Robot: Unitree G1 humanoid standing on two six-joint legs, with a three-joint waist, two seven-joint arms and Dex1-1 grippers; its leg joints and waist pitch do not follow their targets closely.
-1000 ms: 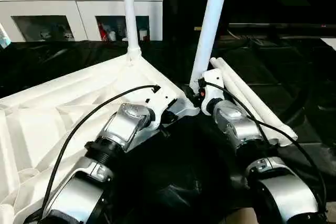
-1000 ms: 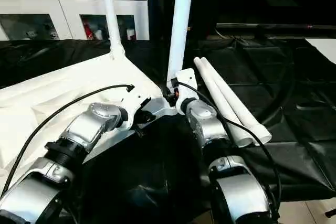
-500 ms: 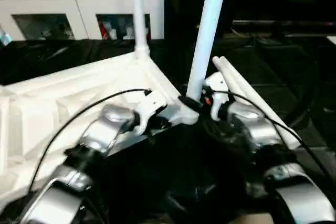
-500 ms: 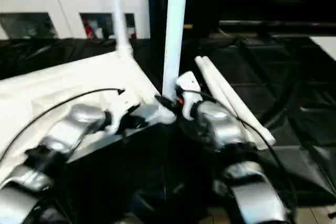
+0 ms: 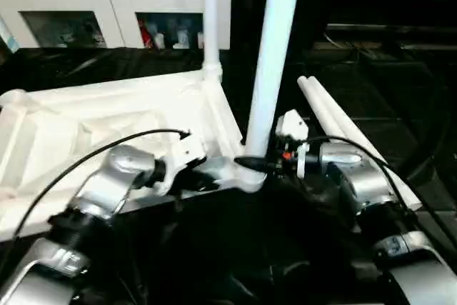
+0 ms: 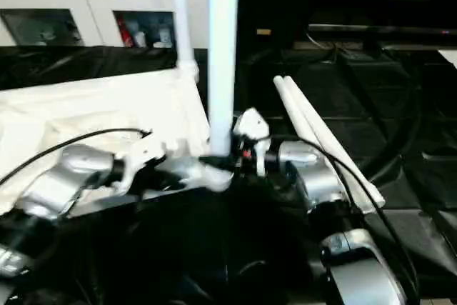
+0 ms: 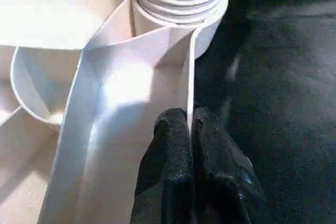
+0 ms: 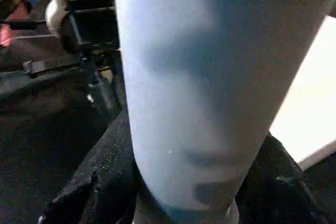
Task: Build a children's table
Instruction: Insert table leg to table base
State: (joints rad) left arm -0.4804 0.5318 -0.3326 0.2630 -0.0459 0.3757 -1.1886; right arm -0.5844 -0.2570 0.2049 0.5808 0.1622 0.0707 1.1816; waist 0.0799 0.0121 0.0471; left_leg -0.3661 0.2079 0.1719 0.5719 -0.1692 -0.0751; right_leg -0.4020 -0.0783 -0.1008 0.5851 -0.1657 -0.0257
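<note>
A white cabinet (image 5: 107, 1) stands behind black floor sheeting (image 5: 400, 105).

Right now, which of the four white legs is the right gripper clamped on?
The near upright leg, standing in the tabletop's near corner socket; the right gripper holds its base. The other upright leg stands farther back, two legs lie flat.

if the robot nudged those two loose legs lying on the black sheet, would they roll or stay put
The two loose legs are smooth round tubes lying side by side on the black sheet, so a sideways push would probably roll them. They look hollow and straight, so likely light and stiff. A smooth surface may slip in a pinch.
</note>
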